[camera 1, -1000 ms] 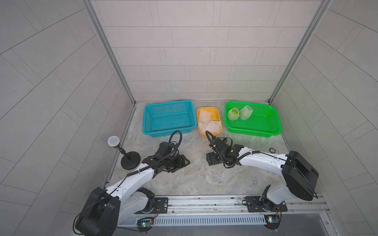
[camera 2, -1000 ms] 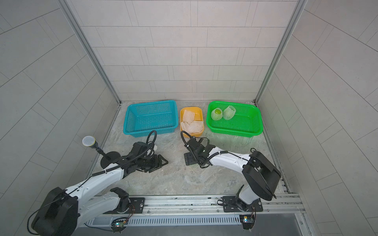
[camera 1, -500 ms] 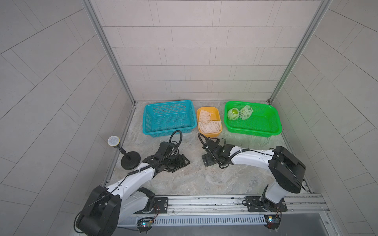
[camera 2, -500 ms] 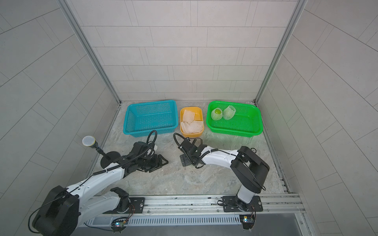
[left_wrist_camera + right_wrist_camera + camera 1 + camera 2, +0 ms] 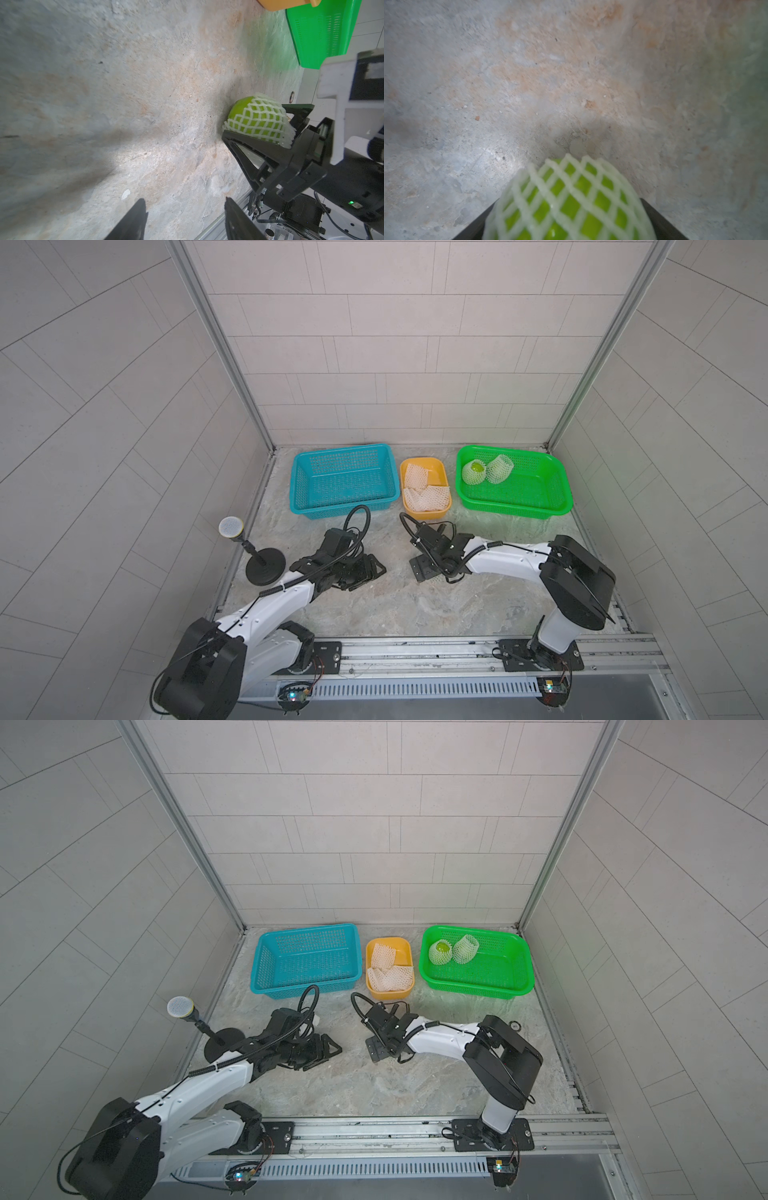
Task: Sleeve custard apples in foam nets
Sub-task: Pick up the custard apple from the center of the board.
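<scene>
A green custard apple wrapped in a white foam net lies on the stone table with one green end bare. My right gripper has its jaws wide on either side of it; whether they press it I cannot tell. Both top views hide this apple under the gripper. My left gripper is open and empty, a short way off and facing it. Another netted custard apple and a second net-wrapped shape lie in the green basket. Empty foam nets fill the orange tub.
A blue basket stands at the back left beside the orange tub. A lamp-like thing with a round white head on a black round stand is at the table's left edge. A small ring lies at the right. The arms' metal rail runs along the front.
My right arm has swung left, and its gripper has moved a little toward the left gripper. The left arm has stayed still.
</scene>
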Controlling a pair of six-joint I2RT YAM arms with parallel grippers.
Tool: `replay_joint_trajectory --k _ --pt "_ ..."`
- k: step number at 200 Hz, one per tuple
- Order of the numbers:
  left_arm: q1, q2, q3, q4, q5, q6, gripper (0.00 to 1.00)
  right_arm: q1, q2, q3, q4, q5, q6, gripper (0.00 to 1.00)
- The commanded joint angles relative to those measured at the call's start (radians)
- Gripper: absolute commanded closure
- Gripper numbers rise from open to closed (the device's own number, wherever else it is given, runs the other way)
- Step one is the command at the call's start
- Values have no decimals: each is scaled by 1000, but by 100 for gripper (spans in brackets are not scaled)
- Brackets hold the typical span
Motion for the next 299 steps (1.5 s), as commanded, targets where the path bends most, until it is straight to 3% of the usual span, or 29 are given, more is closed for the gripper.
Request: replay_joint_trajectory --k 1,74,145,248,278,299 --pt "0 -3 9 5 -3 14 37 3 -57 39 -71 33 -32 2" --pt "-1 -7 9 3 -1 12 37 5 -127 53 -112 35 -32 0" --pt "0 1 9 5 -1 12 37 7 -175 -52 -29 12 51 1" --pt "0 8 9 3 -4 12 37 -1 -63 -24 -11 -12 10 15" --pt "0 16 11 3 -2 13 37 -1 -27 -16 -15 -13 -2 15" --pt "-1 19 12 3 -2 14 37 -1 8 4 -29 -16 -14 10"
